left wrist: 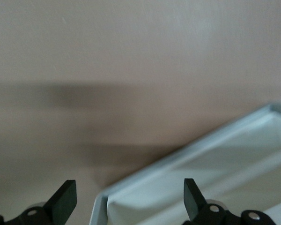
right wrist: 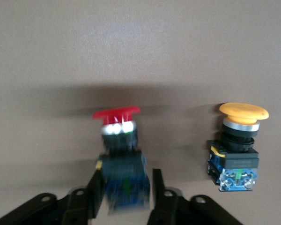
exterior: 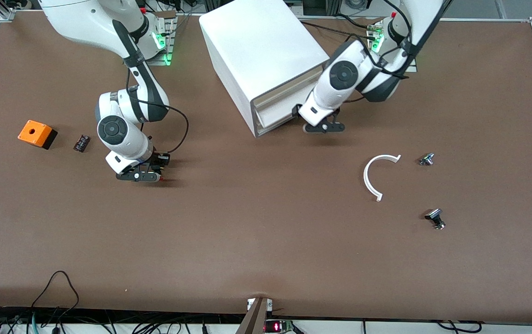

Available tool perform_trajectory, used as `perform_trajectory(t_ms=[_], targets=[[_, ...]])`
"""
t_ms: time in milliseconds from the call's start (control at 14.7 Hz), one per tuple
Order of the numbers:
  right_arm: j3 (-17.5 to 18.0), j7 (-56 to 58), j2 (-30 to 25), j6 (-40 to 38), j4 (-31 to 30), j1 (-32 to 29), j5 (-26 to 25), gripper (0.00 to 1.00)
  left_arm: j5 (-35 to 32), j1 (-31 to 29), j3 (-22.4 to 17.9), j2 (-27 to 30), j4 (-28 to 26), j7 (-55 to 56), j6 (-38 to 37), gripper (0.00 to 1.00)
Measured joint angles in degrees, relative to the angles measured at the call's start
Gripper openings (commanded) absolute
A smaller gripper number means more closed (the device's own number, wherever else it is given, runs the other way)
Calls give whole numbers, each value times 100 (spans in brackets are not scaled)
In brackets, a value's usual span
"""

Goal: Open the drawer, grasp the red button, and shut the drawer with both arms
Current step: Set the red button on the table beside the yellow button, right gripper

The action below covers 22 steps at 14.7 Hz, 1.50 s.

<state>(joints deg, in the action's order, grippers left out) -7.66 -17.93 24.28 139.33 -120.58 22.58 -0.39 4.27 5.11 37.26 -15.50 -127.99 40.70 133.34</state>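
We see a wide brown table with a big white cabinet standing near the robots' bases. Its lowest drawer shows a cream front and, in the front view, stands out only a little from the stack, so we judge that the closing step is under way or nearly done.

The left gripper hangs just in front of that drawer, well above the table. In the left wrist view its 2 fingers are spread wide with nothing between them, and the drawer's rim lies directly under them. We think it is placed there to push the front shut.

The right gripper is low over the table, toward the right arm's end, well apart from the cabinet. In its wrist view the fingers are opening around the black-and-blue body of the button, and the red cap points away from the camera. We think the grip was on the body because it is blockier than the round cap. A second button with an orange-yellow cap stands on the table just beside it, untouched.

An orange box and a small dark part lie toward the same end of the table.
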Motion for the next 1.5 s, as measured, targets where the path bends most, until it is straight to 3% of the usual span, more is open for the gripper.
perform_trajectory(t_ms=[204,613,953,1157,1362,1498], targets=[[0,-130,-56,-536,381,-12,0,100,0,41,159,77,-51,-53,-168,100],[-10,-154,-307,-1940,1643,-145,0,100,-4,-213,80,149,-39,-318,67,100],[-11,-153,-502,-3141,2740,-327,0,100,-11,-1073,-950,485,517,-819,436,100],[155,-152,-708,-3535,3280,-674,0,100,-13,-1339,-1436,731,1098,-2152,-238,100],[730,-108,-1085,-4142,3413,-1544,-2,100,-13,-1458,-1986,1078,1927,-3591,-1597,100],[805,71,-1386,-4562,3421,-1849,-18,100,-13,-1481,-2355,1290,2601,-4399,-2590,100]])
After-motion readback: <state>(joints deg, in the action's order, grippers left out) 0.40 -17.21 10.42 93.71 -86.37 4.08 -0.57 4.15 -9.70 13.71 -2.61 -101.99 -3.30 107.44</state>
